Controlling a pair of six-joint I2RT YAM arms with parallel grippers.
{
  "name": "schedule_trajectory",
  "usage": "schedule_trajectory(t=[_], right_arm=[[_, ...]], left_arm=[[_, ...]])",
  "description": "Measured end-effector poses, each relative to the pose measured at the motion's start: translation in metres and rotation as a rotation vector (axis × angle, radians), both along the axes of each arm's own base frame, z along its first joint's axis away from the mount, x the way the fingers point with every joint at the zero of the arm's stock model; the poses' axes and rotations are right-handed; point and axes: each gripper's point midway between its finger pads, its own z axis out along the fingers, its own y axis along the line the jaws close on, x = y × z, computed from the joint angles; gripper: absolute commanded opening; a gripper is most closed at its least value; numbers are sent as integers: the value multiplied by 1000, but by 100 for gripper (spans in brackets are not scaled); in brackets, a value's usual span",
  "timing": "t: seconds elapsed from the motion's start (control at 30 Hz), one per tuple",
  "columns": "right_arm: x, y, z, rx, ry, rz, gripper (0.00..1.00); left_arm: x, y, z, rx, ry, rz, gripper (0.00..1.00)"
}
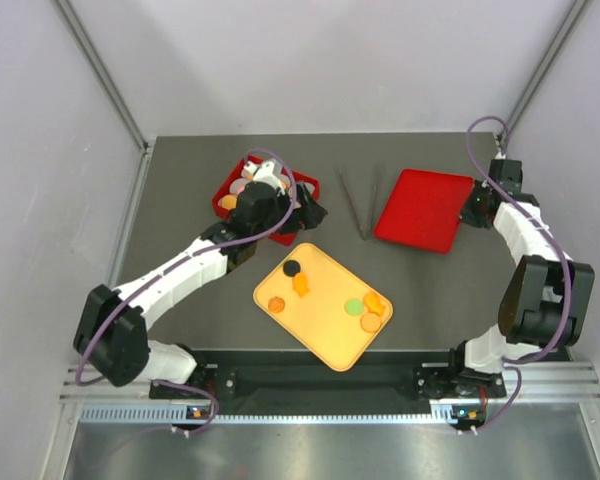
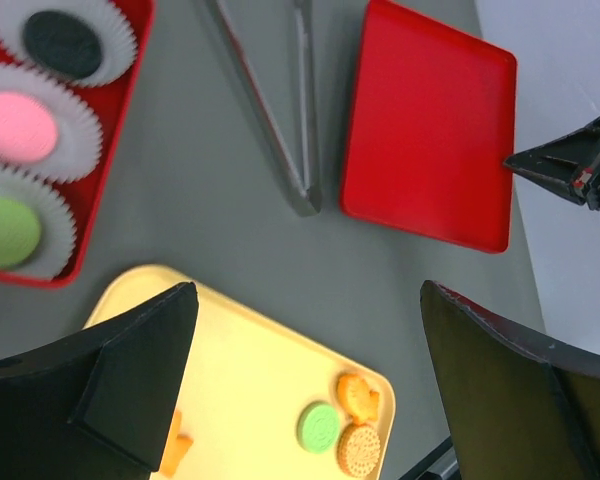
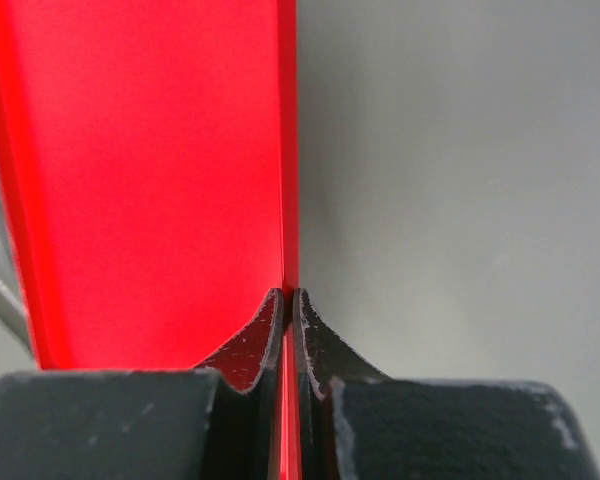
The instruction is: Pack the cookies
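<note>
**Right claw** [image 3: 288,296]: mine, jaws pinched shut on the rim of the flat red tray [image 3: 150,180]. The tray fills the upper left of the right wrist view and lies right of centre in the top view.

**Left claw** [image 2: 308,292]: mine, jaws spread wide and holding nothing. It hangs above the grey table [image 1: 180,220], just left of centre in the top view.

**Cookies** [image 1: 353,307]: six lie loose on the yellow tray [image 1: 325,325] at the centre of the top view: one black, one green, four orange. The left wrist view shows three more at its upper left, black, pink and green. Each sits in a white paper cup [image 2: 80,140] inside the red box [image 2: 98,190].

**Tongs** [image 1: 360,205]: on the table between the red box and the flat red tray, touching neither.
</note>
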Motion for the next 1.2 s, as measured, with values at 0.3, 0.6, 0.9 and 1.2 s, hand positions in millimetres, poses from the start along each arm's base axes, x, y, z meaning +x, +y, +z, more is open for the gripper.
schedule_trajectory(t=[0.3,0.6,0.9,1.2], right_arm=[[-9,6,39,2,-84,16,0],[-18,24,63,58,-139,82,0],[-27,59,84,158,-199,191,0],[-36,102,81,208,-181,305,0]], left_arm=[[34,-37,-5,14,-41,-95,98],[49,-69,-41,25,11,-195,98],[68,-103,-27,-60,-58,-284,98],[78,-129,-19,-186,-71,-331,78]])
